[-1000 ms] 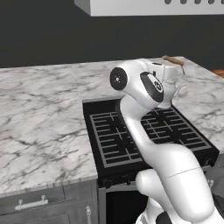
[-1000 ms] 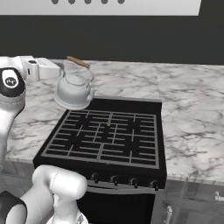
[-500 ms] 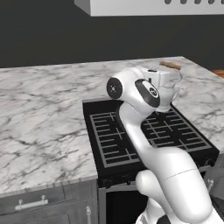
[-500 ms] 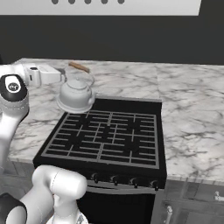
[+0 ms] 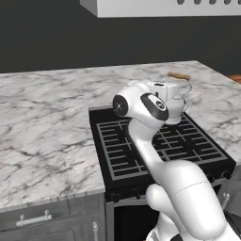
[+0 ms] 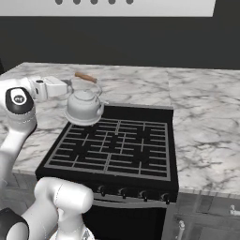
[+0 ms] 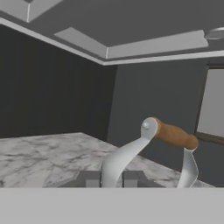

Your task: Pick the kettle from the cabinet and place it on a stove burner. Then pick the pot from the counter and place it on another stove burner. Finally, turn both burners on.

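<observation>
Up over the back-left corner of the stove (image 6: 112, 150), the kettle (image 6: 84, 108) hangs clear of the grates, carried by the claw (image 6: 70, 88), which is clamped on one leg of its thin arched handle. Kettle body is small, rounded, silvery-white w/ a domed lid, a short spout and a flat rim at the base; it looks smooth and slightly glossy. In the hand view the handle (image 7: 151, 148) reads as a curved band of pale metal, w/ a rounded brown wooden grip across the top, and the two dark finger tips (image 7: 89, 178) sit close together at the foot of that band. Seen from the left base view, the kettle (image 5: 176, 101) is partly hidden behind the arm's white wrist and hand.

Stove is flat and black, topped w/ square-grid metal grates; a row of dark knobs (image 6: 129, 193) runs along its front edge. Tabletop (image 6: 206, 122) on both sides is white marble w/ grey veins, above dark grey drawers (image 5: 42, 221) w/ pale bar pulls. A white hood (image 5: 164, 7) hangs overhead against a dark wall.
</observation>
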